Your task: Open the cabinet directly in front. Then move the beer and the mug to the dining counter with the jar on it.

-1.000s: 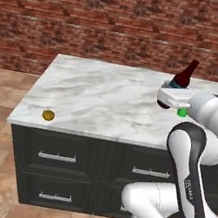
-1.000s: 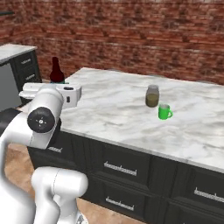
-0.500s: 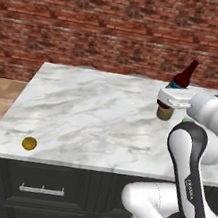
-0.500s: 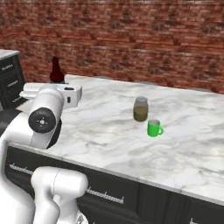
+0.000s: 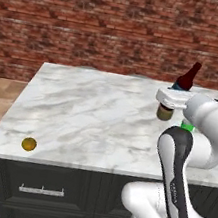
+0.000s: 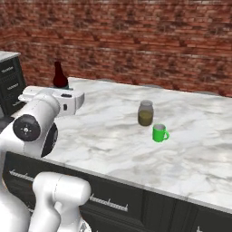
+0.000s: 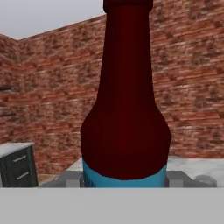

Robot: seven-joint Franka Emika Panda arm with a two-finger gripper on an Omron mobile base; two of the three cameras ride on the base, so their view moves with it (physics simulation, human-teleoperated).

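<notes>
Risk assessment: the gripper (image 5: 177, 95) is closed on the beer (image 5: 187, 78), held at the surface of the table (image 5: 95, 113), the marble-topped dining counter. In the left base view the bottle leans, neck tipped to the right, so a set-down at that angle would probably land on the base edge and topple. The bottle is tall, slim and smooth glass; a hold near the blue label leaves most of its length above the fingers, and any quick swing could pivot it in the grip. A fall onto marble is the worst likely outcome.

Surroundings, by size: the brick wall stands well behind the table and is no obstacle. The table top is broad and mostly bare, with ample free room on its left half. The robot's own forearm crosses the near right portion in the left base view and masks part of the landing zone there.

The jar (image 6: 145, 113) stands near mid-table in the right base view, with the mug (image 6: 159, 133) just beside it. Both lie well apart from the bottle; a move drifting toward them could knock either over. A small yellow-brown round object (image 5: 29, 143) rests near the front left edge, clear of the work
</notes>
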